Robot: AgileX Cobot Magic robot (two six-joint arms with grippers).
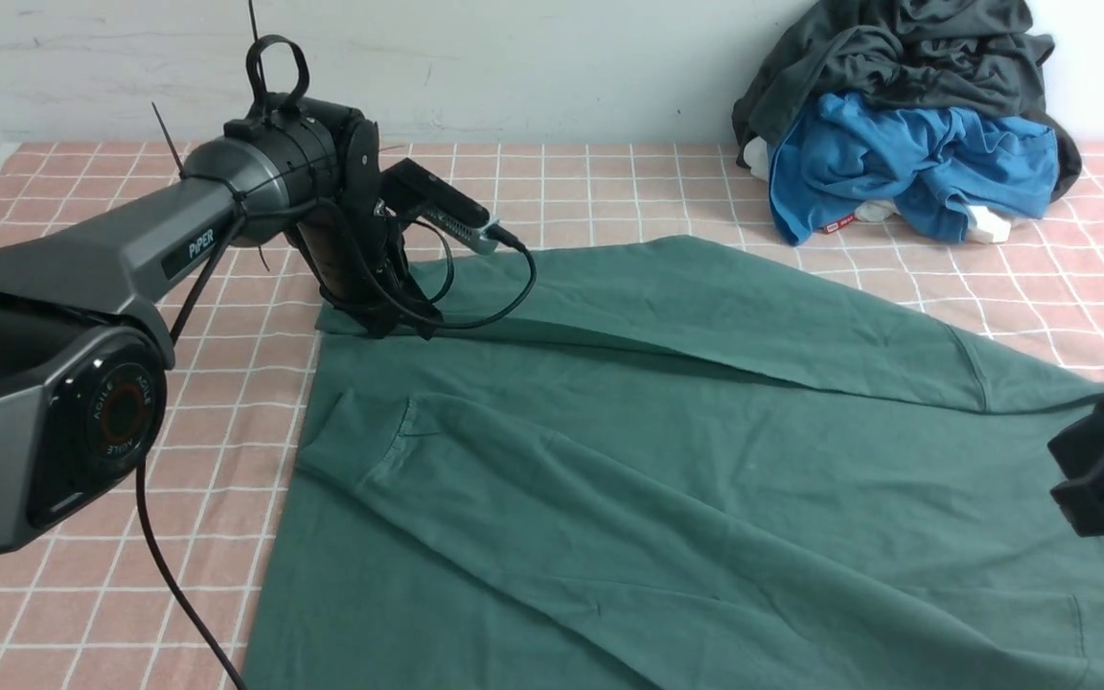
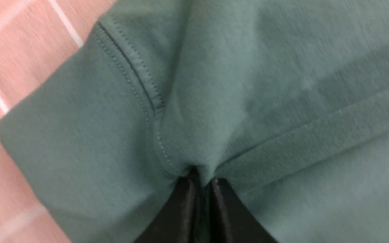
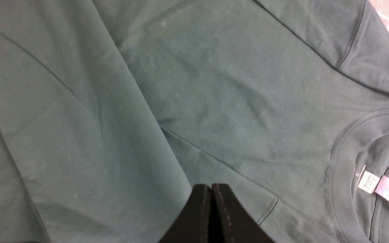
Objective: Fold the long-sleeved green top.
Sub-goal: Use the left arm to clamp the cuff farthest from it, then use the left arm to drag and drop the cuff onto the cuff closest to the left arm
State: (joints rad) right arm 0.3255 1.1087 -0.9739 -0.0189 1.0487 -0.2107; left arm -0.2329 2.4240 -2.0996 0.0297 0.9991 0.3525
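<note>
The green long-sleeved top (image 1: 705, 479) lies spread over the pink checked cloth. One sleeve (image 1: 705, 307) is folded across its far side, and another (image 1: 389, 450) crosses the body. At the top's far left corner my left gripper (image 1: 397, 326) is down on the fabric. In the left wrist view it (image 2: 201, 180) is shut, with a pinch of green cloth (image 2: 248, 67) bunched between its tips beside a stitched hem (image 2: 140, 77). My right gripper (image 1: 1079, 494) hovers at the right edge. In its wrist view it (image 3: 210, 186) is shut on nothing, above the top (image 3: 214, 84) near the white neck label (image 3: 378, 185).
A heap of clothes sits at the back right against the wall: a dark grey garment (image 1: 897, 48) over a bright blue one (image 1: 907, 163). The pink checked cloth (image 1: 609, 192) shows bare behind and to the left of the top. The left arm's cable (image 1: 169, 575) hangs low.
</note>
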